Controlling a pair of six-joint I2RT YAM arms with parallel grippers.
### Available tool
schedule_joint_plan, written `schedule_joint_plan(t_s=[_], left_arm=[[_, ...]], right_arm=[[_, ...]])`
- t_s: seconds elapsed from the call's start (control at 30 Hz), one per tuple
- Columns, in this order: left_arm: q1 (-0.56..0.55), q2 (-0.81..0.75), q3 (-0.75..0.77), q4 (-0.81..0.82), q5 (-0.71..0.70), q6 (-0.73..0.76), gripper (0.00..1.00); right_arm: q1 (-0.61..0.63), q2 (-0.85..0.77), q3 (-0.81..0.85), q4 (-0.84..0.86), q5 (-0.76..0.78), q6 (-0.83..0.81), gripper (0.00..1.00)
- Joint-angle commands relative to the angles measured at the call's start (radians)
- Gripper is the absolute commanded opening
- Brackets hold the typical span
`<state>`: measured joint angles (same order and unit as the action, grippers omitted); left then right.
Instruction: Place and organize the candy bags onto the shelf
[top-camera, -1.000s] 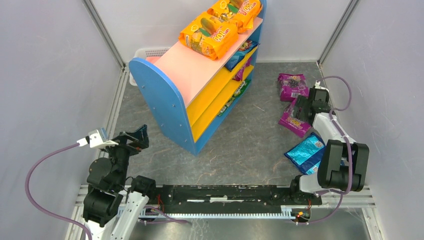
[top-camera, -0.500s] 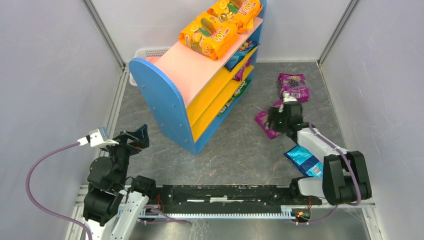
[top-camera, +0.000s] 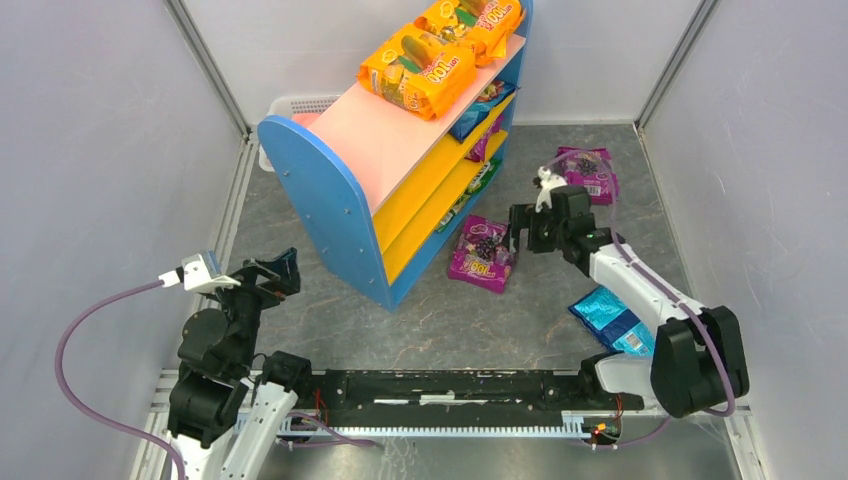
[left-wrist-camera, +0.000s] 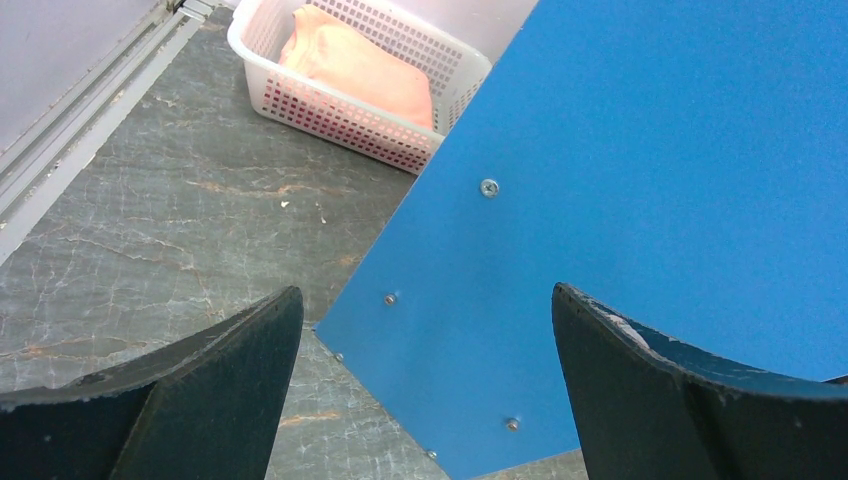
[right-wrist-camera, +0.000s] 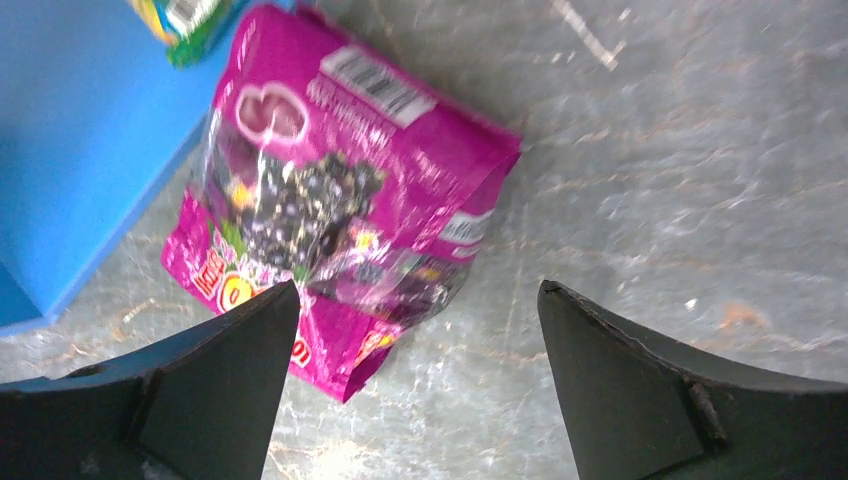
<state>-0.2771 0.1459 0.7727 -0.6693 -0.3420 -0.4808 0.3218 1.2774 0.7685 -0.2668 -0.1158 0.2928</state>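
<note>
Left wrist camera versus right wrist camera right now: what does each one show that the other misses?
Only the left wrist view shows the white basket with a peach-coloured bundle inside, and the screwed blue side panel of the shelf. Only the right wrist view shows the purple candy bag lying flat on the table by the shelf's foot, plus a corner of a green bag. Both show blue shelf board, grey table, and their own gripper open and empty: left gripper, right gripper.
</note>
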Motion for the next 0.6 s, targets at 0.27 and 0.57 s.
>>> schedule_joint_plan(t_s=[0.27,0.57], left_arm=[[0.008,0.025,-0.002,0.046,-0.008,0.039,1.0],[0.022,0.033,-0.002,0.047,-0.007,0.039,1.0]], right_arm=[[-0.169,0.388,0.291,0.221,-0.444,0.026,0.91],[-0.138,0.464,0.226,0.259,-0.551,0.059,0.87]])
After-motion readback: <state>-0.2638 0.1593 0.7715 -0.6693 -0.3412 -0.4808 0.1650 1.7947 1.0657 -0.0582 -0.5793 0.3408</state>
